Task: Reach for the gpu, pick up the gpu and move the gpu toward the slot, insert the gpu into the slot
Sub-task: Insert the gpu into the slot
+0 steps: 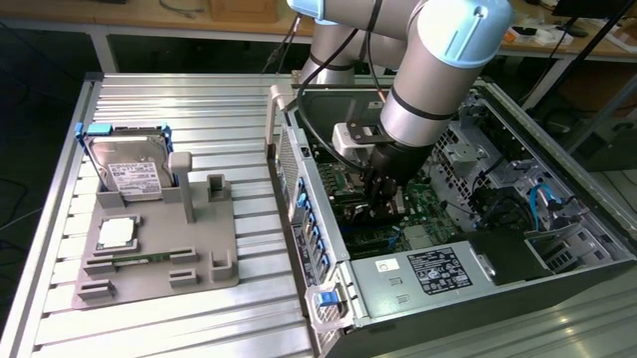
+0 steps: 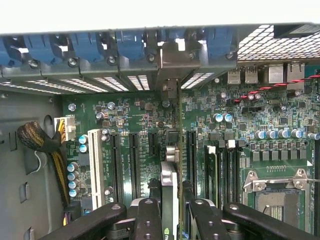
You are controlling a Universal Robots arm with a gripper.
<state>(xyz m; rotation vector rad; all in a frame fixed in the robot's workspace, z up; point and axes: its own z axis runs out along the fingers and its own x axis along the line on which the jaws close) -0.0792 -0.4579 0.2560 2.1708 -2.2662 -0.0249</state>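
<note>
Tool [image 2: 172, 220] clamps gpu [image 2: 169, 195] (edge-on) among board slots [image 2: 134, 165], case wall [image 2: 100, 82] near.

My fingers [image 2: 148, 220] hide much of the gpu [image 2: 169, 195] — the wrist view cuts both off. The slot beneath it is covered.

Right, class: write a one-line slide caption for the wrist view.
Tool gripping the graphics card edge-on among the long slots of the green main board.

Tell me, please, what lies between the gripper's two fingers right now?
The gpu, seen edge-on in the wrist view, stands between the gripper's black fingers, which close on it from either side above the motherboard.
</note>
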